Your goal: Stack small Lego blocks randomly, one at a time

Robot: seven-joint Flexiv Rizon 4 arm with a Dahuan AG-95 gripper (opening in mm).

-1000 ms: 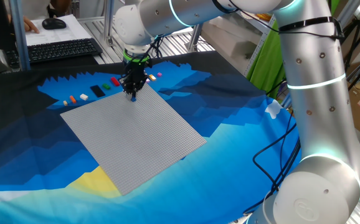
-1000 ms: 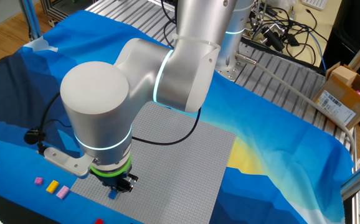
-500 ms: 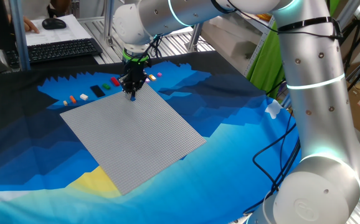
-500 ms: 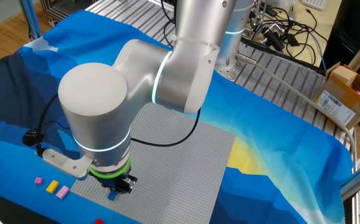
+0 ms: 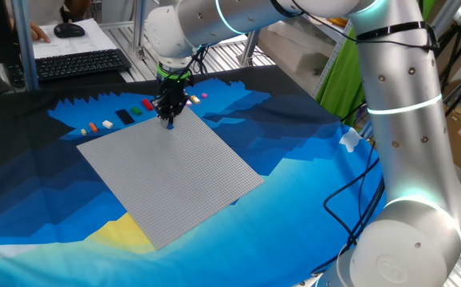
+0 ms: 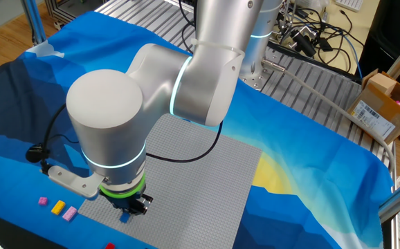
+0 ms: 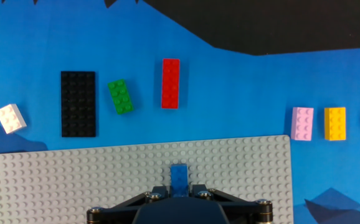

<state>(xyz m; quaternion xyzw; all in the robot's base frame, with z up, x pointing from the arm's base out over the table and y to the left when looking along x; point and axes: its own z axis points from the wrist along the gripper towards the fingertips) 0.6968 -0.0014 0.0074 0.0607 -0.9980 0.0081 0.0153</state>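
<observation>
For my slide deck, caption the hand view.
Gripper presses a blue brick onto the grey baseplate.

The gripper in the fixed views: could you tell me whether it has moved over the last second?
No. The gripper stays at the same spot near the grey baseplate's far edge, over the blue brick.

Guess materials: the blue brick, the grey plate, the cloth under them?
Blue brick: likely moulded plastic, smooth, studded top.
Grey plate: likely plastic too, matte, regular stud grid.
Cloth: looks like printed fabric; it wrinkles and drapes at the edges.

Blue cloth (image 5: 310, 183) carries grey baseplate (image 5: 175, 171), loose bricks (image 7: 170, 83).
</observation>
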